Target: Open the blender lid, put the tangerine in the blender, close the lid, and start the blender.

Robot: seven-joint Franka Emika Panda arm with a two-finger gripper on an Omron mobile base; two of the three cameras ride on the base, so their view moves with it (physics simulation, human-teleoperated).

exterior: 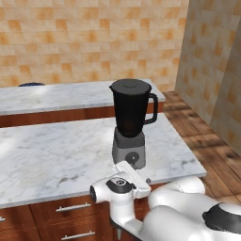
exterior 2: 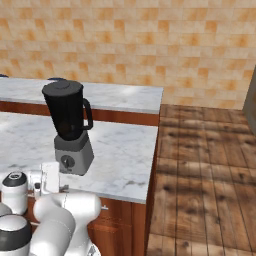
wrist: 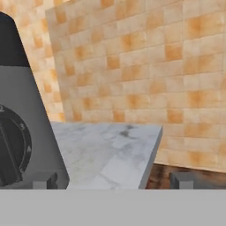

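Two views from the base show the blender (exterior: 130, 123) standing on the near marble counter (exterior: 52, 155), close to its front edge, with the blender lid (exterior: 130, 86) sitting flat on top of the black jar. From the closed lid we judge that either the task has not begun or its last step is in hand, and the pose of the hand speaks for the second. We cannot find the tangerine on the counter; it may be inside the dark jar, but we cannot tell.

Our gripper (wrist: 113, 180) is low, just in front of the grey base, and the hand view looks along it. Its two finger tips (wrist: 45, 180) stand far apart, wide, with nothing between them. The round dial (wrist: 13, 148) is very near, to the left of the centre line of the gripper.

For the next move, we think the hand must shift toward the dial so that the fingers come on both sides of it, then close and turn. The approach should be slow, because a push could slide the blender back.
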